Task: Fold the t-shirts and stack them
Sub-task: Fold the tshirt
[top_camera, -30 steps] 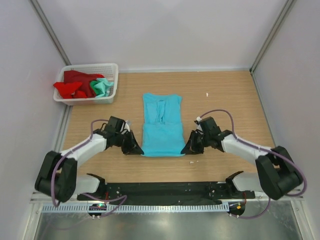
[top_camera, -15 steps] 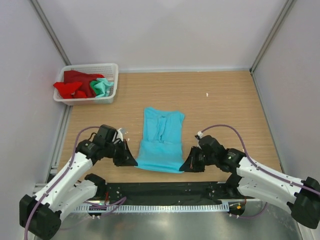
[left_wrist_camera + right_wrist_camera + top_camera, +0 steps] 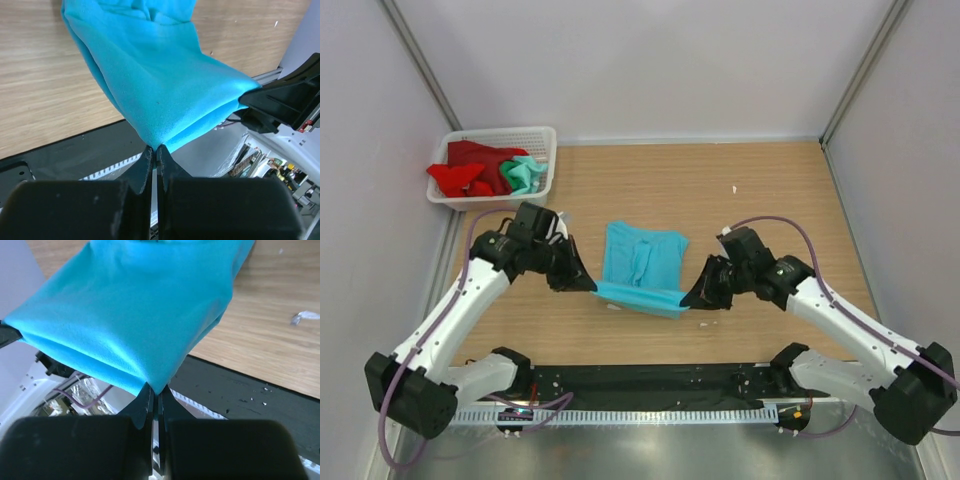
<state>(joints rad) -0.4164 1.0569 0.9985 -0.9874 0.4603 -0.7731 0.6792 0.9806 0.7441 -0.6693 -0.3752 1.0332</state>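
A sky-blue t-shirt (image 3: 642, 265) lies mid-table with its near hem lifted off the wood. My left gripper (image 3: 588, 286) is shut on the hem's left corner, and my right gripper (image 3: 688, 301) is shut on its right corner. The hem hangs stretched between them above the table. In the left wrist view the blue cloth (image 3: 160, 80) fans out from the closed fingertips (image 3: 155, 148). In the right wrist view the cloth (image 3: 135, 305) does the same from the pinched tips (image 3: 156, 390). Red t-shirts (image 3: 470, 170) and a mint green one (image 3: 525, 174) lie in the basket.
A white mesh basket (image 3: 542, 135) stands at the back left corner. A black strip (image 3: 650, 380) runs along the table's near edge between the arm bases. A small white scrap (image 3: 735, 188) lies on the wood at the back right. Grey walls enclose the table.
Both grippers have pulled the hem towards the near edge, then lifted it and carried it back towards the collar. The shirt's visible length has shortened.
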